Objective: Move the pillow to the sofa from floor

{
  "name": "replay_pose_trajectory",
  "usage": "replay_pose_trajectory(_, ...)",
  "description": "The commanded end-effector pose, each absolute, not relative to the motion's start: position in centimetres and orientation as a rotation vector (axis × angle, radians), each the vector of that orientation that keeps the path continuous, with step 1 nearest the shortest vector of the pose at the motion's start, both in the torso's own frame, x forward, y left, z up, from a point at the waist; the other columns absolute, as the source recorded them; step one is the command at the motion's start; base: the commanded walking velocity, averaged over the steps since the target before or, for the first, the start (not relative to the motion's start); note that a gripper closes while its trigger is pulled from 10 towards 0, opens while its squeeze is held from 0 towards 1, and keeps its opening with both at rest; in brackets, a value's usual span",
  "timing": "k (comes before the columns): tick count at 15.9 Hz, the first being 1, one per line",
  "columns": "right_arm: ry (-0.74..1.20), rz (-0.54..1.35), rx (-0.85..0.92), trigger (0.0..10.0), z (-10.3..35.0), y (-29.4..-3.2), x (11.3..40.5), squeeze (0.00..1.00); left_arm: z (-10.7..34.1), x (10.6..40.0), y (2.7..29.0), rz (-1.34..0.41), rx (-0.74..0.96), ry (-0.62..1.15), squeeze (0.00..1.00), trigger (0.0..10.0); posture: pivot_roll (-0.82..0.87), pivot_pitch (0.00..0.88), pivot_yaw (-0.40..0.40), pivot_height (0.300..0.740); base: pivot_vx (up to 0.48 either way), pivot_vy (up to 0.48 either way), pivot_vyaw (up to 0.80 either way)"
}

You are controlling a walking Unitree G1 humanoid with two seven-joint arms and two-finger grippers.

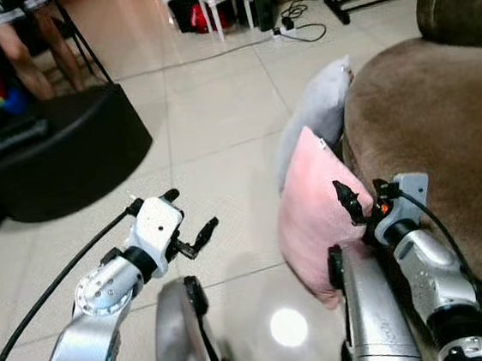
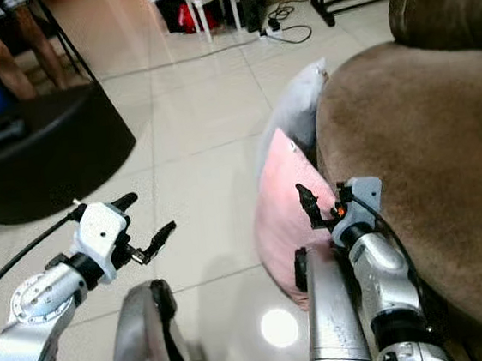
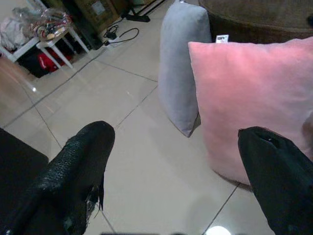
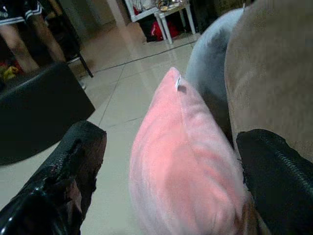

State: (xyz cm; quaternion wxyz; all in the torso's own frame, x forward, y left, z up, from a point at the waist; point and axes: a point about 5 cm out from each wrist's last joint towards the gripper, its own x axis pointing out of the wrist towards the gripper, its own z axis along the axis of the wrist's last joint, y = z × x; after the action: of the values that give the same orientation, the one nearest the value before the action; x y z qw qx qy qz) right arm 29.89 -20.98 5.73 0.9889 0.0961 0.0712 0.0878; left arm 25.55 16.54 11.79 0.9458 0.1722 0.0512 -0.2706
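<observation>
A pink pillow [image 1: 312, 216] stands on edge on the tiled floor and leans against the front of the brown sofa [image 1: 442, 125]. Behind it a grey pillow [image 1: 321, 107] leans the same way. My right gripper [image 1: 360, 197] is open at the pink pillow's top edge, close to the sofa; in the right wrist view its fingers [image 4: 73, 171] stand on either side of the pink pillow [image 4: 181, 161]. My left gripper [image 1: 191, 210] is open above the floor, left of the pillow and apart from it. In the left wrist view both pillows [image 3: 249, 93] lie ahead of it.
A black round ottoman [image 1: 57, 152] stands at the left, with a person's legs [image 1: 25, 52] behind it. A small white table [image 1: 224, 1], a power strip with cables [image 1: 298, 26] and a black stand base [image 1: 360, 0] are at the back. Bare tiles lie between ottoman and pillows.
</observation>
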Motion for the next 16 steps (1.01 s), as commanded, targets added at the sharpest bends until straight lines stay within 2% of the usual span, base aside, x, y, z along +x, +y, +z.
replay_pose_trajectory(1,0.140,0.222,0.191,10.0,6.1,-20.2,30.5,0.00,11.9,25.3,17.1,-0.513,0.364,0.097,0.00,10.0,-0.20,0.000,0.123,0.405,0.000,0.000,0.00)
replay_pose_trajectory(7,0.214,0.268,0.124,10.0,5.4,-19.4,31.3,0.00,11.6,24.7,16.9,-0.466,0.351,0.089,0.00,10.0,-0.17,0.000,0.052,0.405,0.000,0.000,0.00)
replay_pose_trajectory(13,0.330,0.135,0.023,10.0,3.5,-20.0,31.3,0.00,11.8,24.7,16.9,-0.500,0.361,0.097,0.00,10.0,-0.18,0.000,0.099,0.405,0.000,0.000,0.00)
replay_pose_trajectory(16,0.365,0.170,-0.027,10.0,2.4,-19.5,30.6,0.00,11.9,24.7,16.9,-0.504,0.362,0.100,0.00,10.0,-0.17,0.000,0.100,0.405,0.000,0.000,0.00)
